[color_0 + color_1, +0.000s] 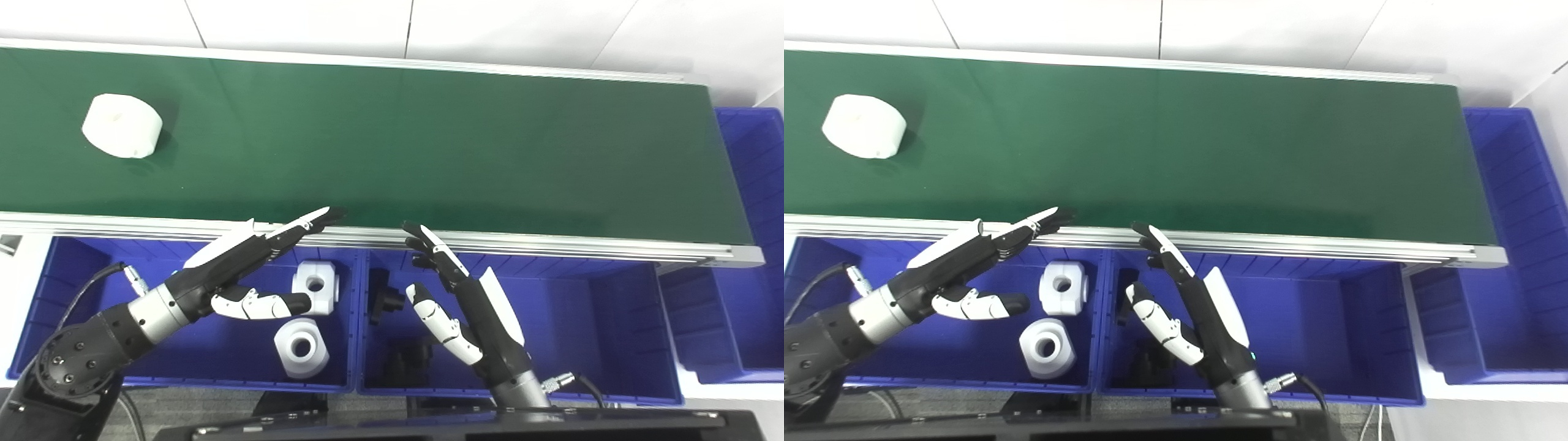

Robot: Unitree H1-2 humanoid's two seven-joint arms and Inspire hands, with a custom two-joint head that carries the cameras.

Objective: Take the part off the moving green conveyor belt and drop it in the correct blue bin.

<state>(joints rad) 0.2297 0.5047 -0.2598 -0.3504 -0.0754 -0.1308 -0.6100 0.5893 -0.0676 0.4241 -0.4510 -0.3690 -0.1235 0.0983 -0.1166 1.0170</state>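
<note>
Fingers of left hand [245,269] and right hand [465,312] spread, empty; white part [122,125] on green belt [429,141].

White round part [122,125] on belt [429,141]

White tiled wall [429,24] behind

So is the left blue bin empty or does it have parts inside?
Not empty. The left blue bin holds two white parts, each with a round hole, lying on its floor beside the open left hand.
</note>
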